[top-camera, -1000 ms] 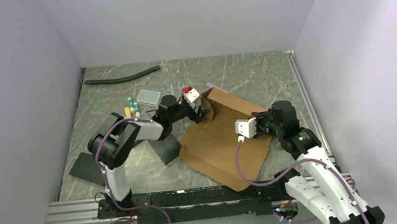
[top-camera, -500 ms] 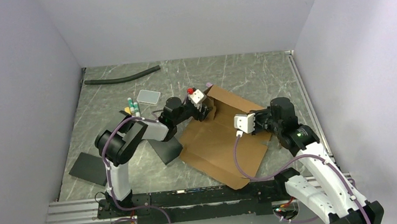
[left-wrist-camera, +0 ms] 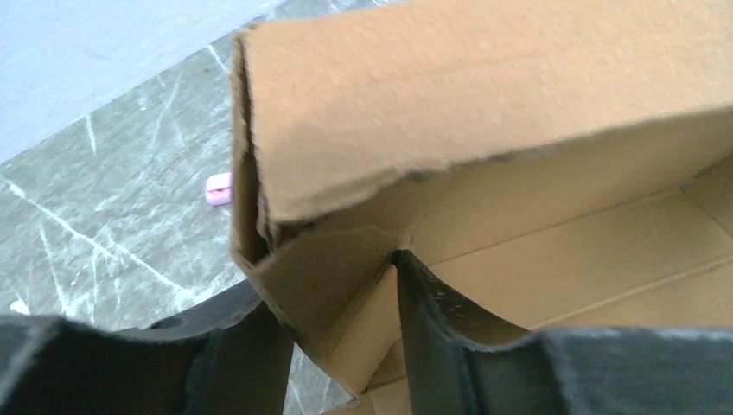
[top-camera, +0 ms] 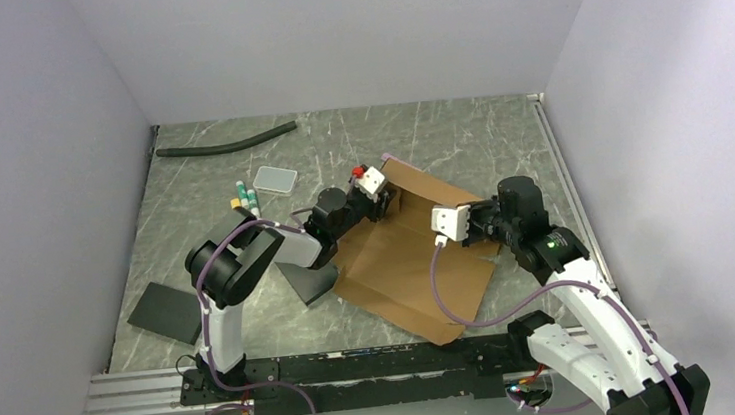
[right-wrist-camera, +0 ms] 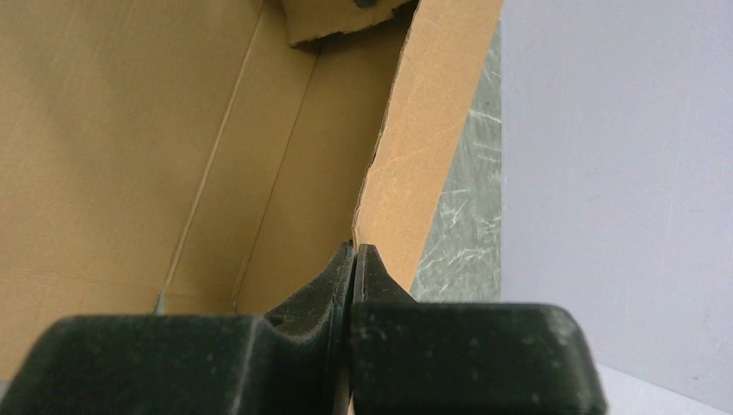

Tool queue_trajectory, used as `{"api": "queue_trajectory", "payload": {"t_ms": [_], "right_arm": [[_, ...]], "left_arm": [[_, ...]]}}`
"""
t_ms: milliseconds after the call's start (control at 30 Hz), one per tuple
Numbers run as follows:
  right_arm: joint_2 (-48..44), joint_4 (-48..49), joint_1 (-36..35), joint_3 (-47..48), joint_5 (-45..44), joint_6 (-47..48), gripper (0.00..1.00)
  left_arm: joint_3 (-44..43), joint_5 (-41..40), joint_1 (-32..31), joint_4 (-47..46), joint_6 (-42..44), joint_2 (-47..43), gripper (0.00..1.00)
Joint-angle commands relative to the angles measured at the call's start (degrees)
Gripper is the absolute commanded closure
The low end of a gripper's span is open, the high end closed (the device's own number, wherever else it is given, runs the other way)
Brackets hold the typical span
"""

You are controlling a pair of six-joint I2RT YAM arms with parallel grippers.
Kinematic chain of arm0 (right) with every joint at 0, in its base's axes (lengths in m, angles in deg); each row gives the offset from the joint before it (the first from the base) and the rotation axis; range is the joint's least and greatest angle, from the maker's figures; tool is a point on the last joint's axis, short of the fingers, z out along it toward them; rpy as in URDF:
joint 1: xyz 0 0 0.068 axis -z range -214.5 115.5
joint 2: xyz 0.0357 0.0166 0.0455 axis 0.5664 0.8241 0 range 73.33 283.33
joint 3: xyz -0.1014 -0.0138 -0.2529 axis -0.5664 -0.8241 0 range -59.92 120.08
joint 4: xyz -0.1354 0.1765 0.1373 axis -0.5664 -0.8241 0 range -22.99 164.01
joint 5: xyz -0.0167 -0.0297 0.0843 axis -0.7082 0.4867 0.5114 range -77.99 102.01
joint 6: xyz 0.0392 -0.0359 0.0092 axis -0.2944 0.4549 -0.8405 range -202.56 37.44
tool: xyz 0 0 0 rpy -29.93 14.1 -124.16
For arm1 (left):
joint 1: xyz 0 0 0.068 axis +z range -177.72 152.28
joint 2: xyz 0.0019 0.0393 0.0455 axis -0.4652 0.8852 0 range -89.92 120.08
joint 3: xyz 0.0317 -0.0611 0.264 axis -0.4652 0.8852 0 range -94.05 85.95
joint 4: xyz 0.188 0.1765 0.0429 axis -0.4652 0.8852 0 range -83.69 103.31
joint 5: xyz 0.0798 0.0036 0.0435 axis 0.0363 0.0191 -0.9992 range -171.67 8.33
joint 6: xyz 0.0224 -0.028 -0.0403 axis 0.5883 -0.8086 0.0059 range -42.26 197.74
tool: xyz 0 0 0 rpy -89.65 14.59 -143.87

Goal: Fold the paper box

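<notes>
Because the paper box (top-camera: 404,265) is a broad die-cut sheet of thin brown cardboard, its base lying flat on the table in front of the arm bases and its far walls partly raised, I judge it light. The panels should be stiff, it should bend mainly along the score lines, and it may skate on the smooth top if pushed from one side only. Its torn-looking edges suggest that a hard pinch would crease it. The best holds seem to be the wall edges near the corners, one on each side so the sheet cannot swing. The right gripper (right-wrist-camera: 353,251) is clenched on the top edge of the box's far wall, the board nipped between its fingertips. The left gripper (left-wrist-camera: 333,281) straddles the box's folded far-left corner, one finger inside and one outside; I cannot tell whether it is gripping. Plain pale walls (top-camera: 37,146) close the space left of, right of and beyond the box. The grey veined table (top-camera: 498,136) runs past it on every side but the near one. Left of the box lie two black slabs (top-camera: 164,313), the nearer just beside its edge. Beyond and left of it are a dark hose (top-camera: 227,141), a clear lid (top-camera: 275,179), some small tubes (top-camera: 243,200) and a pink scrap (left-wrist-camera: 219,188).
</notes>
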Motion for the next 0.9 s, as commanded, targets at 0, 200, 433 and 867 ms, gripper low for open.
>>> {"api": "queue_trajectory", "payload": {"t_ms": [0, 200, 433, 867], "right_arm": [[0.36, -4.96, -1.03, 0.00, 5.36, -3.40, 1.00], [0.35, -4.63, -1.03, 0.00, 5.03, -5.11, 1.00], [3.50, -5.53, -1.12, 3.20, 6.61, -11.90, 1.00], [2.33, -5.30, -1.04, 3.24, 6.89, -14.46, 1.00]], "left_arm": [[-0.55, -6.24, -0.38, -6.12, -2.87, -0.15, 0.55], [-1.32, -10.81, -1.89, -4.85, -5.92, -0.03, 1.00], [-1.01, -17.55, -4.08, -0.85, -8.30, -0.25, 1.00], [-2.72, -25.13, -4.88, -0.84, -1.43, 1.15, 0.65]]}}
